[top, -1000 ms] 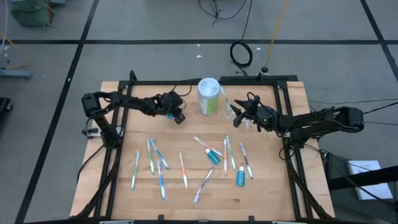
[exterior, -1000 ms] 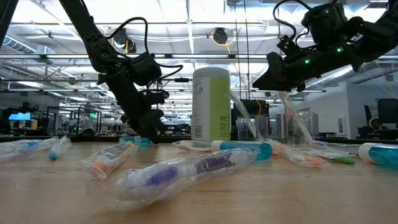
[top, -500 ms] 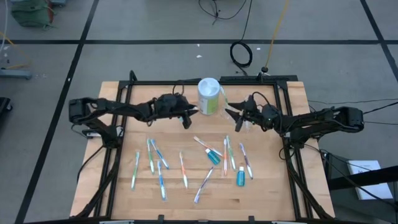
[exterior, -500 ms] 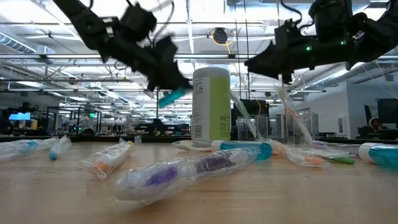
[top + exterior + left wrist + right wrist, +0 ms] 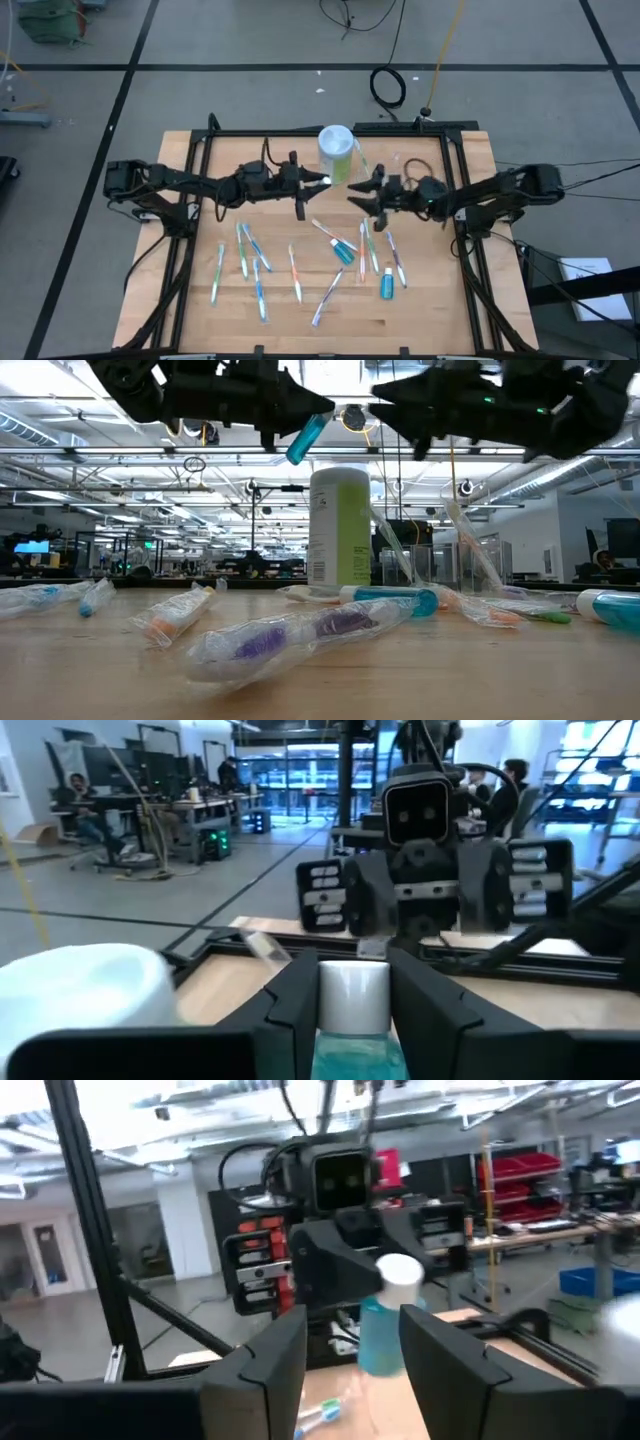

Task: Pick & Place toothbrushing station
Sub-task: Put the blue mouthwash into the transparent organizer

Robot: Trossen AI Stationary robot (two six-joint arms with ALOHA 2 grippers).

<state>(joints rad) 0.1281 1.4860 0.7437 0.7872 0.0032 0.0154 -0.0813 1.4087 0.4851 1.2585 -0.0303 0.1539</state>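
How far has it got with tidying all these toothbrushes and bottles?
Barely started. The cup stands at the back, its contents unclear. In hand: the left gripper holds one mouthwash bottle in the air facing the open right gripper, perhaps for a handover. Left: about a dozen toothbrushes and two more bottles lie scattered on the table.

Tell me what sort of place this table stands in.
Most likely a robotics lab or workshop hall: the wooden table stands on a taped concrete floor, and workbenches with monitors fill the room behind under open ceiling trusses.

Left tool (image 5: 318, 181) and gaping right tool (image 5: 352, 191) raised, nearly tip to tip
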